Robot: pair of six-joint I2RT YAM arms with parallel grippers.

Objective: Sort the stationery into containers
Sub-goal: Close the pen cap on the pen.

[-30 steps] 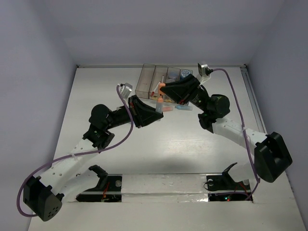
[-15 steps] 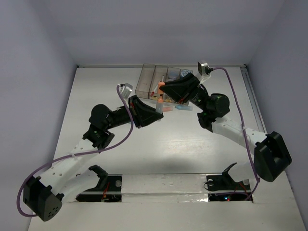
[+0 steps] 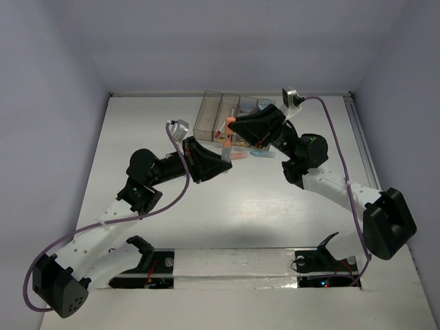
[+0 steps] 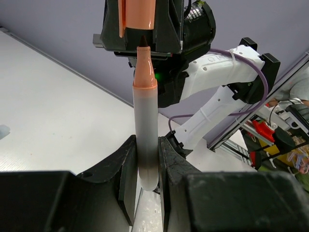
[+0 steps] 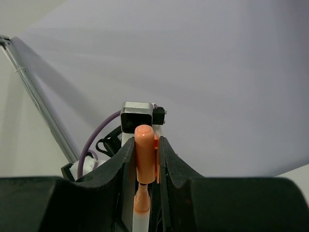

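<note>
Marker point(image 4: 145, 121) held in the air just near of the containers point(image 3: 208, 113), with its cap point(image 4: 137, 19) at the tip.

The left hand point(image 4: 146, 160) clamps the translucent barrel upright. The right hand point(image 5: 145, 157) grips the orange cap, whose mouth is just short of the nib and not seated. Small blue items point(image 3: 263, 105) already lie in the right-hand bins, while the left bin looks unfilled. An orange piece point(image 3: 240, 155) and a blue piece point(image 3: 262, 155) lie loose on the table point(image 3: 275, 206), so sorting appears partly done. Against the earlier frames, both arms have barely shifted; the loose pieces have not moved.
</note>
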